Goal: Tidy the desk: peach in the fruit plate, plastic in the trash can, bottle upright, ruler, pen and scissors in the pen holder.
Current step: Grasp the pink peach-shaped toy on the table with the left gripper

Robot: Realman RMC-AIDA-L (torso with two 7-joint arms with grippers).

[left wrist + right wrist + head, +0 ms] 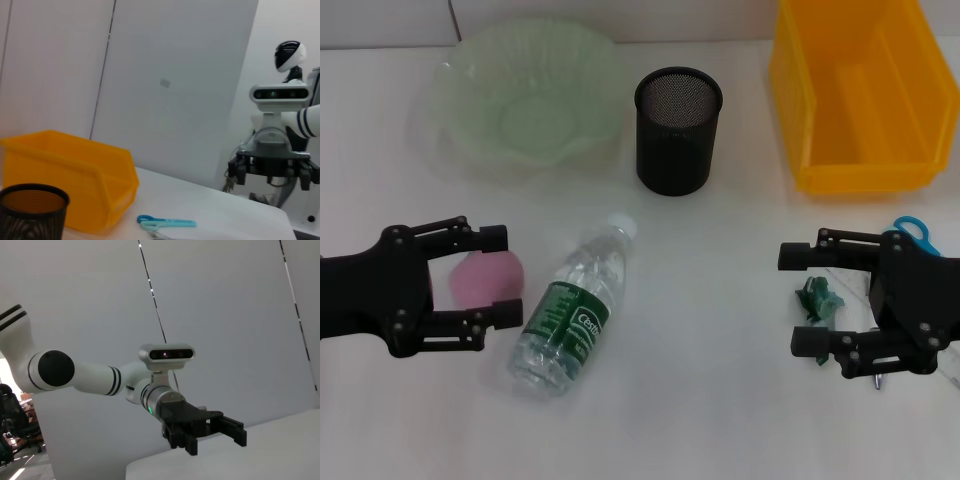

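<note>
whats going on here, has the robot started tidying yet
Barely started. The left gripper hovers open around the pink peach, and the right gripper hovers open by the crumpled green plastic. The bottle lies on its side, the scissors are on the table, and the fruit plate, pen holder and yellow bin are empty.

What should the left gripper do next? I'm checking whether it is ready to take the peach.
Probably lower and close: the left gripper is open, its fingers either side of the pink peach on the table, seemingly above it. The green fruit plate sits beyond. The right gripper hangs open over the green plastic.
</note>
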